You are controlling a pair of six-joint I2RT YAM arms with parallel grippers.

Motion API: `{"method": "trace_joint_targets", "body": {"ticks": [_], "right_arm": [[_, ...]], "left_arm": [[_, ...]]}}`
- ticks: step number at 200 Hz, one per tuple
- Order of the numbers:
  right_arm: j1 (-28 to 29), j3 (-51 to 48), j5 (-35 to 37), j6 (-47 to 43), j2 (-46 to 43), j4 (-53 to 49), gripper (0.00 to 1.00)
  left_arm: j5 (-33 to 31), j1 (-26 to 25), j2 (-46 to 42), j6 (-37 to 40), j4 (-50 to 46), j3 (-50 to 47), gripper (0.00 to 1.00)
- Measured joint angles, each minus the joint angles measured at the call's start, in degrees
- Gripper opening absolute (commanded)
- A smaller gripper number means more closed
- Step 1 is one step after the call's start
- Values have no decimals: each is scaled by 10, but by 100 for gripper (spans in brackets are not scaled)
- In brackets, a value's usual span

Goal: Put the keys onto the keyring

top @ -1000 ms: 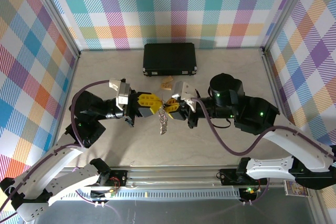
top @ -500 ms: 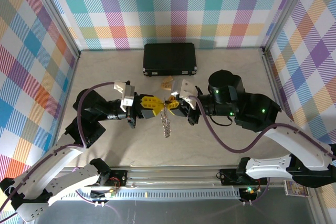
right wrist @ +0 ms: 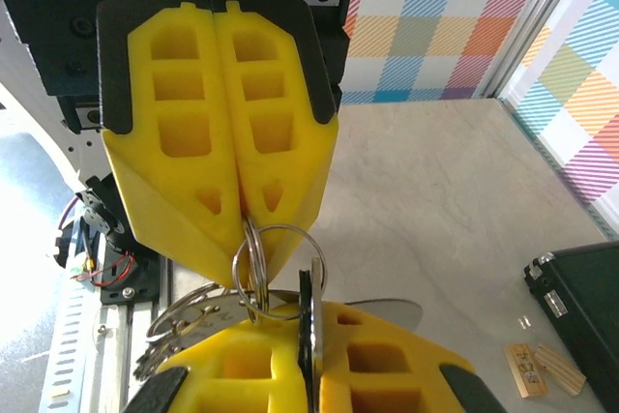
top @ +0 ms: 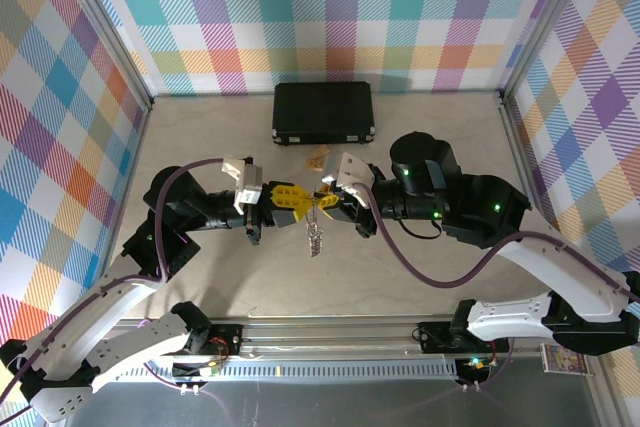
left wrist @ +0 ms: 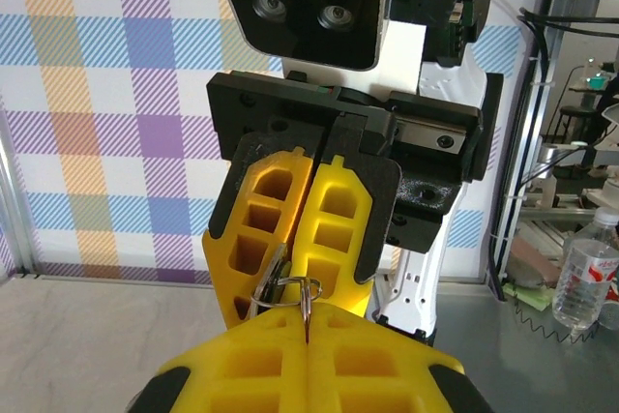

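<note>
Your left gripper [top: 300,201] is closed, its yellow fingers [left wrist: 261,374] pressed flat together. In the left wrist view a thin metal edge stands up out of the seam at their tips. This is the wire of the keyring [right wrist: 290,227], which the fingertips pinch.

Your right gripper [top: 325,203] is closed too. Its own camera shows a flat blade clamped edge-on between its fingers [right wrist: 377,365]. The blade seems to be one of the keys [top: 315,235], though you cannot tell exactly how far it reaches into the grip.

The two grippers meet tip to tip, almost touching, above the middle of the tabletop [top: 420,277]. The keyring bridges the small gap between them.

The rest of the keys hang from the ring as a silver toothed bunch, just below the meeting fingertips. Their lower ends hang well clear of the tabletop. In the right wrist view one flat silver blade [right wrist: 387,313] juts sideways from the fingers.

Beyond the grippers, toward the far edge, two small tan pieces [top: 318,158] lie on the tabletop. The black case [top: 323,112] sits behind them against the middle of the far edge, well apart from the keys.
</note>
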Motion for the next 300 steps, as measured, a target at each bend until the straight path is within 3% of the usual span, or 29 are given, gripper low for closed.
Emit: {"method": "trace_joint_targets", "body": {"ticks": [151,167,186,245,262,270,300], "right_arm": [[0,32,51,-33,34,-44,0],[0,46,64,-34,46,-53,0],[1,79,94,-34,73,-77,0],[-20,140,162,-24,153,-138,0],[-42,150,170,-12,170,-155,0],[-52,156,174,-6,178,-160,0],[-87,196,180,26,218,-194,0]], "left_arm": [[-68,0,-10,95,-134,12,0],[-82,0,-12,97,-134,11,10],[-94,0,-21,94,-134,0,30],[-174,0,-76,71,-119,-91,65],[-208,0,-95,66,-115,-110,92],[-220,0,-101,66,-114,-116,99],[-245,0,-103,48,-112,-125,100]]}}
